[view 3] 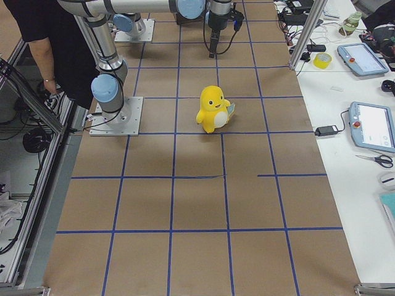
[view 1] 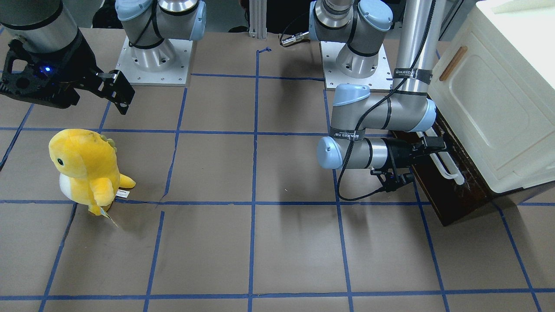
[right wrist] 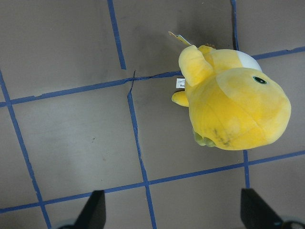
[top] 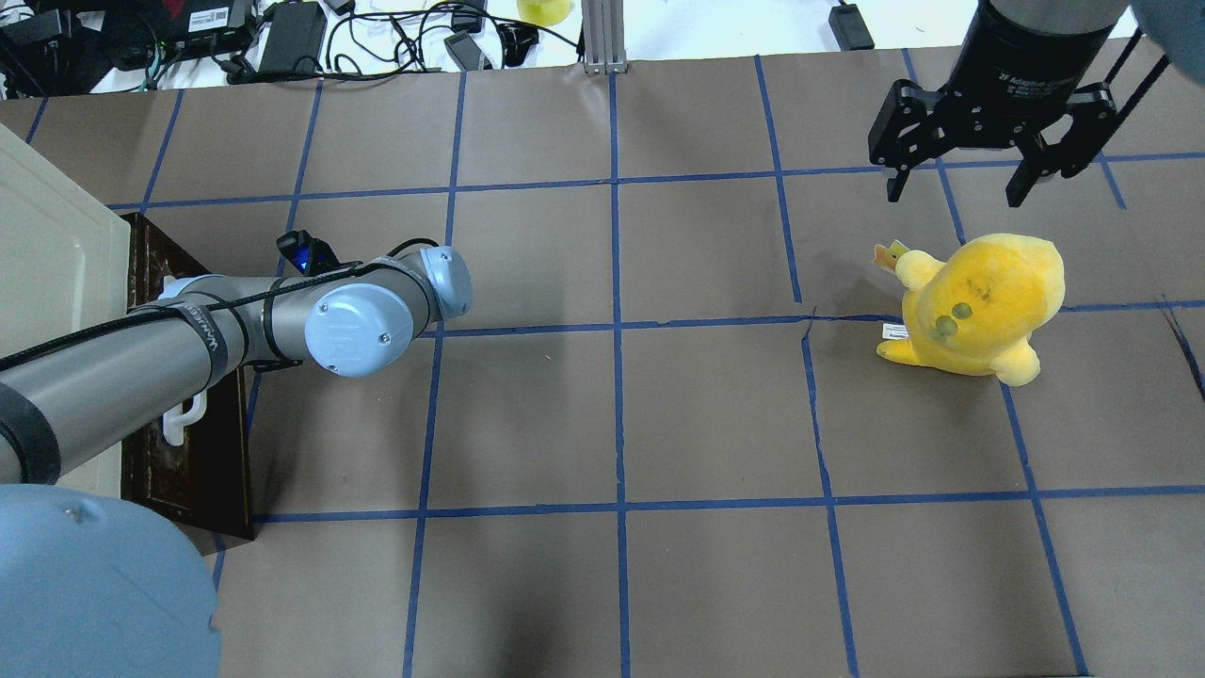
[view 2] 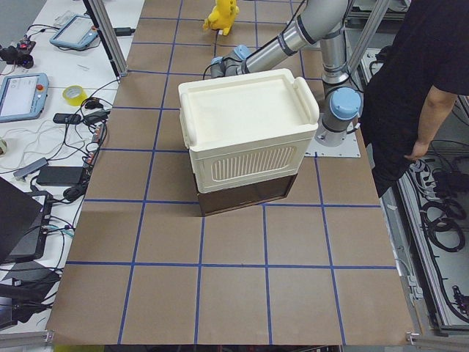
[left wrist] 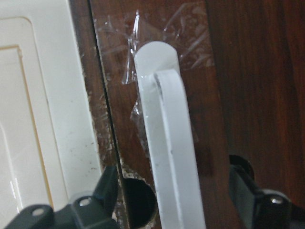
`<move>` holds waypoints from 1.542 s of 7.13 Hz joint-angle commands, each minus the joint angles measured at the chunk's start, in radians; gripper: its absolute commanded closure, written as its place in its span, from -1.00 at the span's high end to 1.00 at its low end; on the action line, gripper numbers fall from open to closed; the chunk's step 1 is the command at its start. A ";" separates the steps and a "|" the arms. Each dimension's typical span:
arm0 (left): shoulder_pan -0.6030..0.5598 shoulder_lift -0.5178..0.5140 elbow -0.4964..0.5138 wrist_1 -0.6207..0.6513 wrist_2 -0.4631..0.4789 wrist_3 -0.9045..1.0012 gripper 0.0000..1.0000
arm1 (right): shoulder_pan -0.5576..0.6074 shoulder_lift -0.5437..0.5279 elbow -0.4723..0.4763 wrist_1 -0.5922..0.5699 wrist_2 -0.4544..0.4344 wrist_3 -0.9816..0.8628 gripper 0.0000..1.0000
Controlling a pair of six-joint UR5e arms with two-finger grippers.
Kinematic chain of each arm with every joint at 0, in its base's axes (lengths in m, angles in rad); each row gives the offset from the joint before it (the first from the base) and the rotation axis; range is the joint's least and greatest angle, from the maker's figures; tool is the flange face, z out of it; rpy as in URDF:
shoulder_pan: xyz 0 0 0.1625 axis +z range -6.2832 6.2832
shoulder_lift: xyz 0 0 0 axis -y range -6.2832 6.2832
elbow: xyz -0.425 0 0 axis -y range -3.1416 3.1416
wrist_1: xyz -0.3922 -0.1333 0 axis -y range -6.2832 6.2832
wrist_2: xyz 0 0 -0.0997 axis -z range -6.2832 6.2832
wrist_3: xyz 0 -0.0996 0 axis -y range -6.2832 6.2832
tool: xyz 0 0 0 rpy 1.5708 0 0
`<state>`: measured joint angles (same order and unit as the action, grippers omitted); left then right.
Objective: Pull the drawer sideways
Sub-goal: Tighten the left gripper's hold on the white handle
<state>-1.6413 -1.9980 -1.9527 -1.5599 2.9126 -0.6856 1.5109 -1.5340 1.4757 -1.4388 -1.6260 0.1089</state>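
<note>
Handle (left wrist: 170, 157): a long white bar, smooth and glossy like plastic, with a rounded end, is seen closest in the left wrist view. It is mounted on the drawer front, and crinkled clear tape is spread over the wood around its end.
Left gripper (left wrist: 175, 171): the black fingers (left wrist: 108, 187) are held apart on either side of the bar, with a gap visible on each side. The bar is straddled but not squeezed.
Drawer (view 1: 439, 197): a wide, shallow front of worn dark-brown wood with streaked grain and scuffed edges. It is set at the foot of the cabinet, well in from the table's left end edge. None of its inside is shown, and how far out it sits cannot be told.
Cabinet (view 1: 498, 112): a boxy cream-white body is stacked over the drawer, with a raised-rim top and a ribbed side panel in the exterior left view.
Door panel (view 1: 479, 102): a moulded cream face with rounded recessed framing, fitted with a small brown wooden grip (view 1: 453, 63).
Table (view 1: 295, 251): a flat top covered in matte brown paper and divided into squares by blue tape. A short tear is seen in the paper near the middle.
Plush toy (view 1: 84, 169): a soft, rounded yellow dinosaur with a white belly, stubby limbs and a sewn tag. It is stood upright toward the table's right end edge, well apart from the drawer.
Right gripper (top: 955, 185): black angular fingers are spread wide with nothing between them. It is held above the table near the toy, toward the far right corner.
</note>
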 commanded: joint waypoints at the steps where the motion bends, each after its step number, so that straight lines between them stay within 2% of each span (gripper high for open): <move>1: -0.009 0.004 0.000 0.001 -0.016 -0.009 0.39 | -0.001 0.000 0.000 0.000 0.000 0.000 1.00; 3: -0.008 0.005 0.000 0.001 -0.018 -0.011 0.24 | 0.000 0.000 0.000 0.000 0.000 0.000 1.00; 5: -0.008 0.007 -0.006 0.001 -0.018 -0.011 -0.06 | 0.000 0.000 0.000 0.000 0.000 0.000 1.00; 7: -0.008 0.005 -0.003 0.001 -0.018 -0.011 -0.10 | -0.001 0.000 0.000 0.000 0.000 0.000 1.00; 8: -0.008 0.005 -0.002 0.003 -0.018 -0.011 -0.26 | 0.000 0.000 0.000 0.000 0.000 0.000 1.00; 9: -0.008 0.002 -0.002 0.003 -0.018 -0.011 -0.51 | 0.000 0.000 0.000 0.000 0.000 0.000 1.00; 11: -0.009 0.002 0.000 0.004 -0.018 -0.009 -0.60 | 0.000 0.000 0.000 0.000 0.000 0.000 1.00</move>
<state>-1.6492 -1.9952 -1.9540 -1.5567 2.8952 -0.6954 1.5109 -1.5340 1.4757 -1.4389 -1.6260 0.1089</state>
